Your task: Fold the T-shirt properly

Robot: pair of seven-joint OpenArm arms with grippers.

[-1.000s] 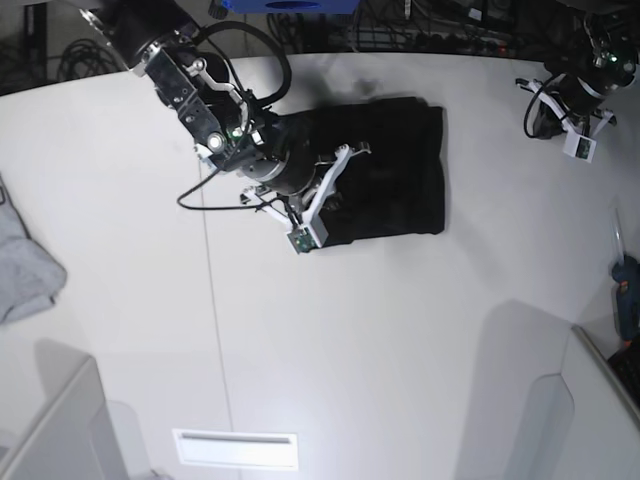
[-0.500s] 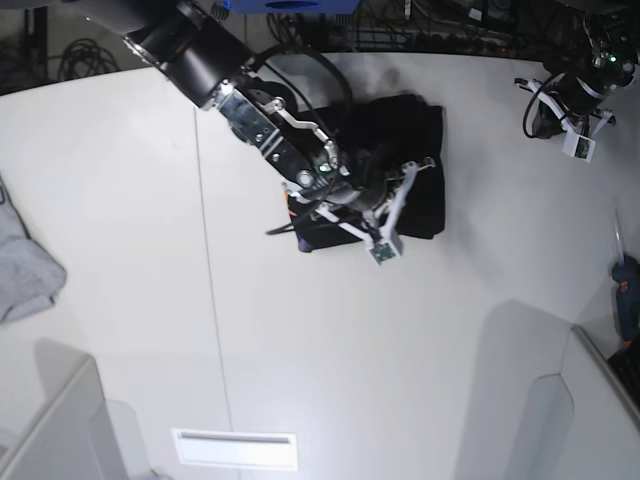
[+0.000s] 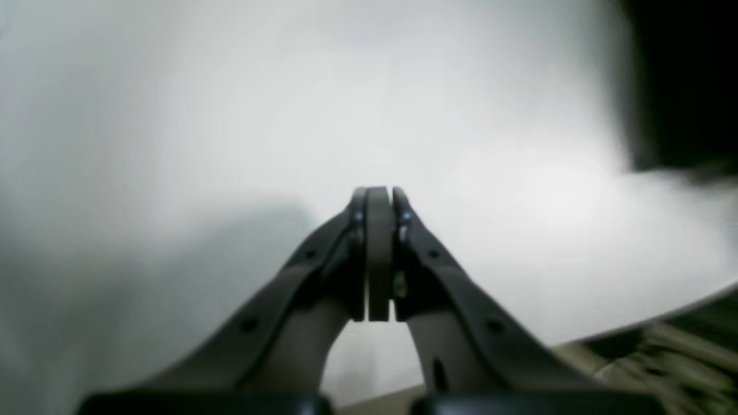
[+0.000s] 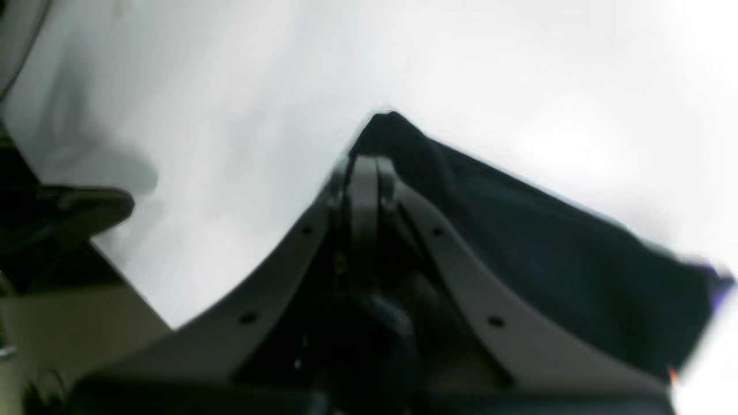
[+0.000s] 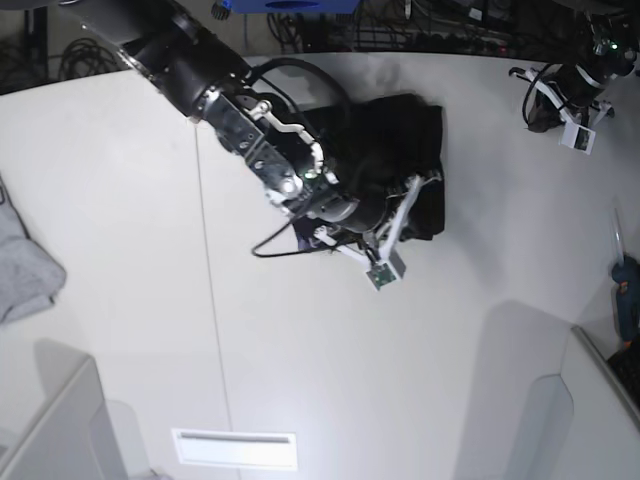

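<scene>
right gripper [image 5: 428, 186] shut empty above shirt [image 5: 405, 135] edge, had carried it rightward — fold laid over | shirt upper centre of table [image 5: 150, 300] | left gripper [image 3: 377, 253] pinched empty, upper right — fold nearly closed

place: robotics lab | cues: white table [image 5: 120, 200], cable tangle [image 5: 420, 30] behind

- The white surface [image 5: 120, 250] fills most of the room, with a thin seam [image 5: 208, 270] running down it.
- A light grey garment [image 5: 22, 265] lies left of that seam, at the surface's edge.
- Tangled cables [image 5: 420, 25] sit in the dark beyond the far edge.
- A bright glare patch [image 5: 235, 449] shows near the seam's lower end.
</scene>
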